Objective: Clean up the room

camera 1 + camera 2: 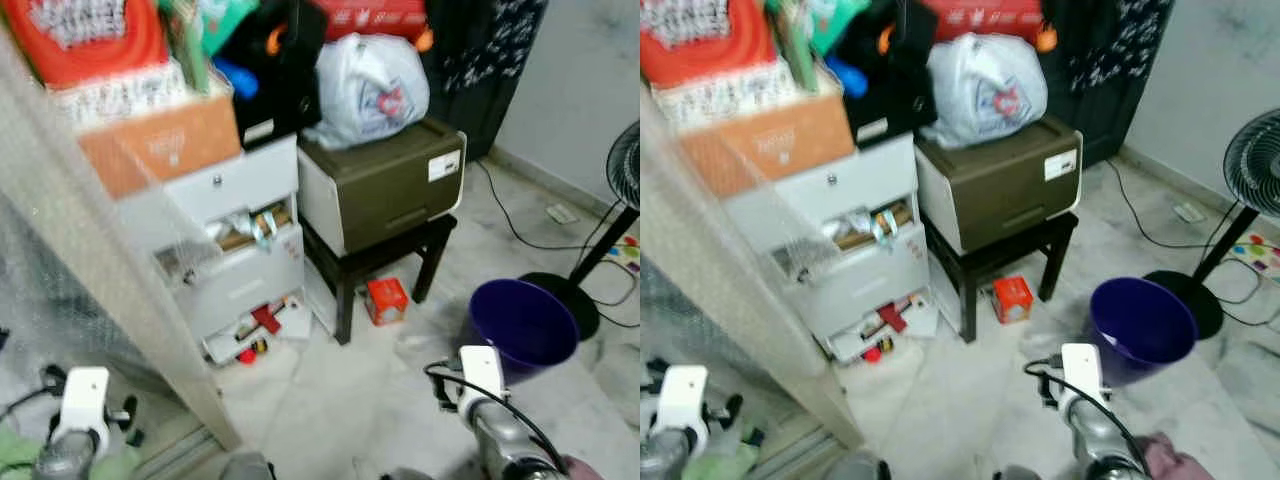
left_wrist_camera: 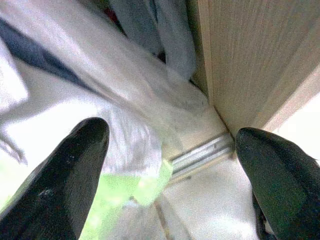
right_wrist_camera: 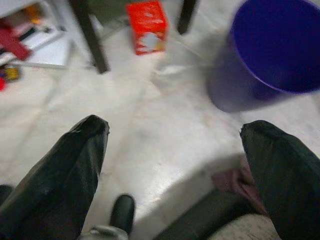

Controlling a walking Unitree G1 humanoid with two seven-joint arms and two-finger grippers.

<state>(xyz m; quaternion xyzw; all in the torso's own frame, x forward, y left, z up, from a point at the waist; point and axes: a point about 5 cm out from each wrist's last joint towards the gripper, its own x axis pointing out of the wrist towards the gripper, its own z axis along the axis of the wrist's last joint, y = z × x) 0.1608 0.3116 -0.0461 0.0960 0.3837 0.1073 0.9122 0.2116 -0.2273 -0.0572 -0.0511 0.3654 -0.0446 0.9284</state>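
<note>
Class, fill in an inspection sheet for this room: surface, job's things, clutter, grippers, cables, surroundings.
Surface: pale tiled floor.
Job's things: red box on the floor under the dark stool; purple bin upright nearby.
Clutter: drawer unit with drawers open and contents spilling; white bag on the brown storage box.
Grippers: left gripper open by a wooden panel; right gripper open above the floor.
Cables: black cord across the floor.
Surroundings: fan at right.
</note>
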